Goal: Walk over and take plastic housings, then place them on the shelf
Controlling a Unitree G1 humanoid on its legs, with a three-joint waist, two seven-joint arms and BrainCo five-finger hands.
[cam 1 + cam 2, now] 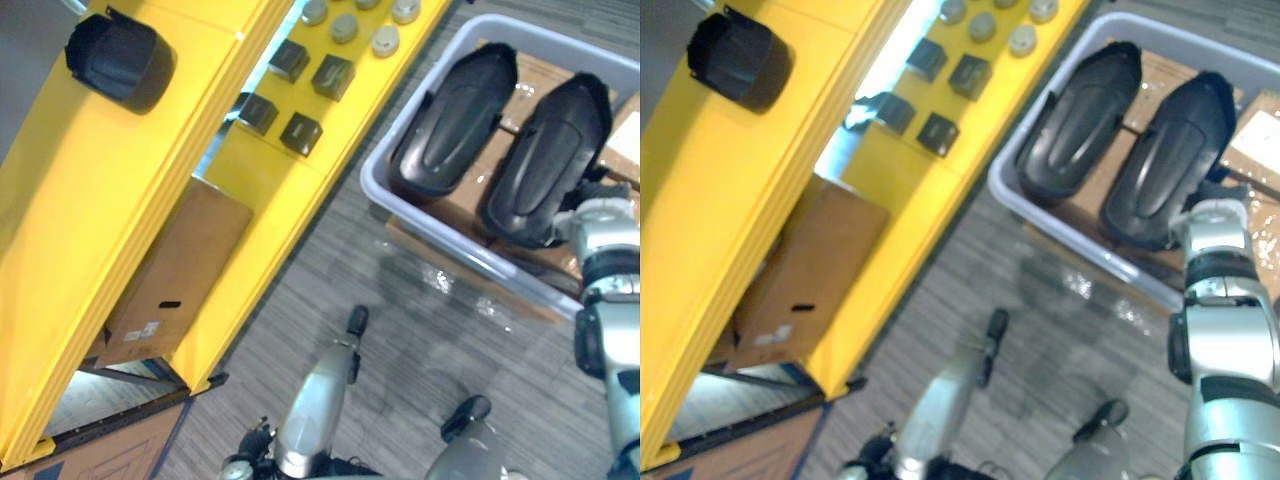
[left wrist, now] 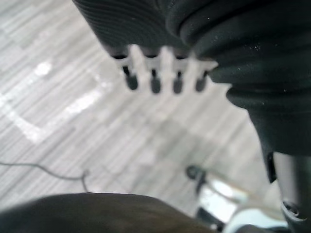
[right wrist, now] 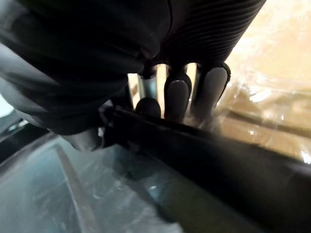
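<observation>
two black plastic housings lie side by side in a pale grey bin [image 1: 440, 240], resting on the cardboard [image 1: 545, 75] that lines its bottom. the left housing [image 1: 455, 120] lies untouched in the half of the bin nearer the shelf. the right housing [image 1: 545, 165] lies in the other half, and the right hand [image 3: 177, 97] is at its near end. its fingers [image 3: 214, 90] reach down over the far side of the housing's dark rim, a silver part that looks like the thumb sits on the near side, and so the rim is pinched between them. the left hand [image 2: 155, 73] hangs over the grey carpet [image 1: 420, 340], away from the bin, fingers straight in a row and holding nothing. beside the bin stands a yellow shelf [image 1: 60, 250]. a third housing [image 1: 120, 60] sits on the level furthest from the bin, and small dark square parts [image 1: 332, 75] and grey round caps [image 1: 385, 40] sit on the level next to the bin. a cardboard box [image 1: 175, 270] sits lower in the shelf
</observation>
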